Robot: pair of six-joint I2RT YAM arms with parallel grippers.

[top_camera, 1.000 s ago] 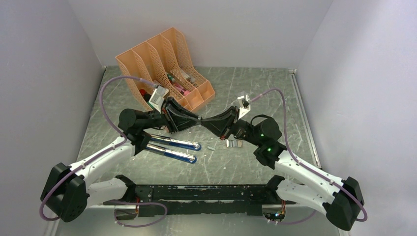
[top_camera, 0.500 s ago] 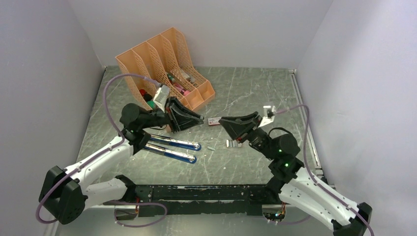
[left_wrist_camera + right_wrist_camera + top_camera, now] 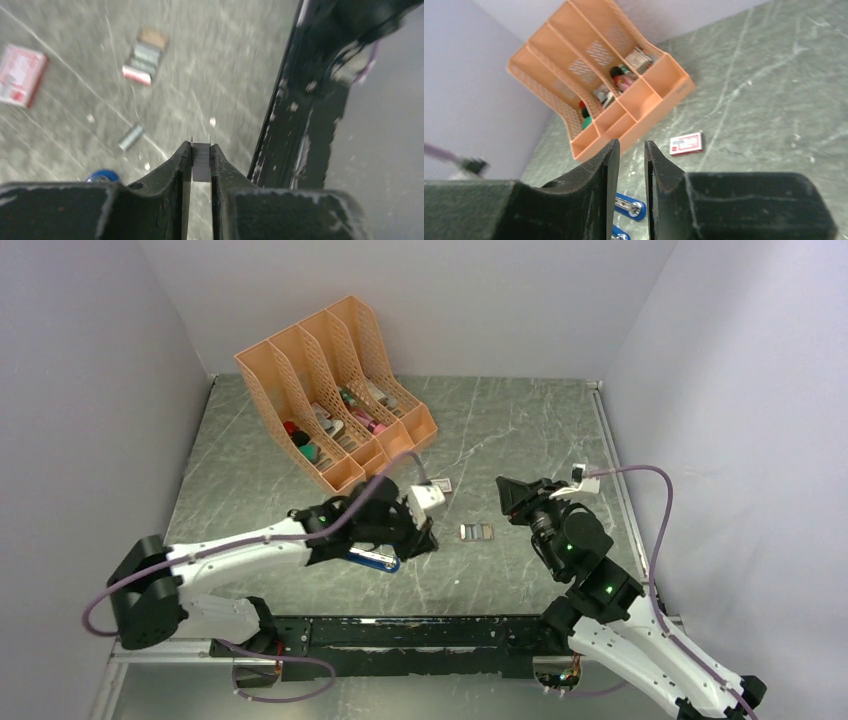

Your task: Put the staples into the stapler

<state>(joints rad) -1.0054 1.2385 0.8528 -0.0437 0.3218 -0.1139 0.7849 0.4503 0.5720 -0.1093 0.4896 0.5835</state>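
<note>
Lena: Both arms have separated since one second ago, yes? Before, their tips were meeting over the middle of the surface [image 3: 520, 420].

Tomas: Yes. Now the left arm is swung low toward the near side, and the right arm is pulled back to the right.

Lena: What does the left gripper [image 3: 201, 148] hold?

Tomas: Its jaws are almost together, and they pinch a thin grey staple strip [image 3: 201, 169] between the tips. If the strip touches the surface, I cannot tell.

Lena: And the right gripper [image 3: 630, 150]?

Tomas: Its jaws stand a narrow gap apart, with nothing between them. It is in the air and faces the orange organizer [image 3: 599, 95].

Lena: Where are the staples [image 3: 476, 532]?

Tomas: They lie flat on the surface, between the two grippers, and neither one touches them. The little white-and-red box [image 3: 440, 484] is just behind, apart from them.

Lena: The stapler [image 3: 378, 561]?

Tomas: From above only its blue end shows, under the left arm, to the left of the staples. One small loose grey piece [image 3: 131, 137] lies on the surface between the stapler and the staples.
</note>
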